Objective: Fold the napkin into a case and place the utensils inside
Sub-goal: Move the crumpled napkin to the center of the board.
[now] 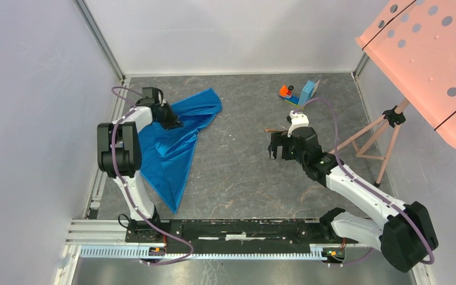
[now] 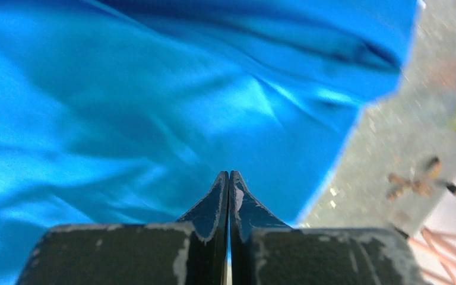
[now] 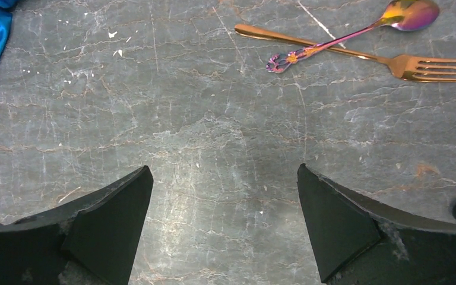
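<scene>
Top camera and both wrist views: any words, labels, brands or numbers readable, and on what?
None can be read in any view. The napkin, fork, spoon, toy blocks and pink perforated board show no print.

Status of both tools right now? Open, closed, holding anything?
Left tool: closed, pinching the bright blue shiny cloth napkin.
Right tool: open, holding nothing; copper-gold metal fork and iridescent spoon lie untouched ahead.
</scene>
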`<state>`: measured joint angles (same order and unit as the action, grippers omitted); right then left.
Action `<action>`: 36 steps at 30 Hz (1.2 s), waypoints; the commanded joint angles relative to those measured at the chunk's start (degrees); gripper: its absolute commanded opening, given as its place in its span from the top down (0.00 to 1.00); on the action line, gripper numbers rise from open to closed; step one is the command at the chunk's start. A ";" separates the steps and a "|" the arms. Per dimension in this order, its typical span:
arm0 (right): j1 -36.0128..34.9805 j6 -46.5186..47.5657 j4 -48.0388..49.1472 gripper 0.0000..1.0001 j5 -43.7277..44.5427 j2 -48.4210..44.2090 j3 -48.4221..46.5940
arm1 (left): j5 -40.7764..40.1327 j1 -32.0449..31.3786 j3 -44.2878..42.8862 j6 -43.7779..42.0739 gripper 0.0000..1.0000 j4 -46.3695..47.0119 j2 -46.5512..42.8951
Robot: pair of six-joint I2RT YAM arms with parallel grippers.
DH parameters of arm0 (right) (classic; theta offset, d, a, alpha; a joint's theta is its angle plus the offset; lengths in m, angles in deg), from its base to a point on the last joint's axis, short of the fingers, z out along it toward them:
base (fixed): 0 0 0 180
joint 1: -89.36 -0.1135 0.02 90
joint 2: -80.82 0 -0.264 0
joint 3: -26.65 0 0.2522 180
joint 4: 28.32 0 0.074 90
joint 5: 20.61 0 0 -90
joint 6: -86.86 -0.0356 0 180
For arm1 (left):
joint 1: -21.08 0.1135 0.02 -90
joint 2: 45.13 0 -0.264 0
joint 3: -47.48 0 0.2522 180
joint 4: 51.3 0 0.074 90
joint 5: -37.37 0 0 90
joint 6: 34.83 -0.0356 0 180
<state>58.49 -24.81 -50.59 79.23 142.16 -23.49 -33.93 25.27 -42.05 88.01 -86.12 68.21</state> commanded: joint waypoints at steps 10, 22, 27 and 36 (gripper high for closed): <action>-13.47 -16.25 28.47 0.02 -0.78 22.66 -7.72 | -6.02 -1.28 3.65 -0.87 0.40 -1.04 -23.95; -20.59 -31.41 36.93 0.02 10.44 59.13 -39.01 | -9.21 -1.22 2.76 -3.92 0.24 -3.00 -33.10; -21.68 -31.74 30.06 0.02 9.93 71.69 -55.93 | -7.84 -1.19 2.56 -3.84 0.23 -2.92 -34.57; -22.04 -30.46 20.58 0.40 12.35 79.61 -67.25 | -9.26 -0.75 3.08 -4.38 0.23 -2.70 -36.06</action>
<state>36.85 -55.63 -26.02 88.48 220.69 -87.79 -42.19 24.26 -37.46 86.65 -89.42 34.05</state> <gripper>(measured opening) 0.721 0.773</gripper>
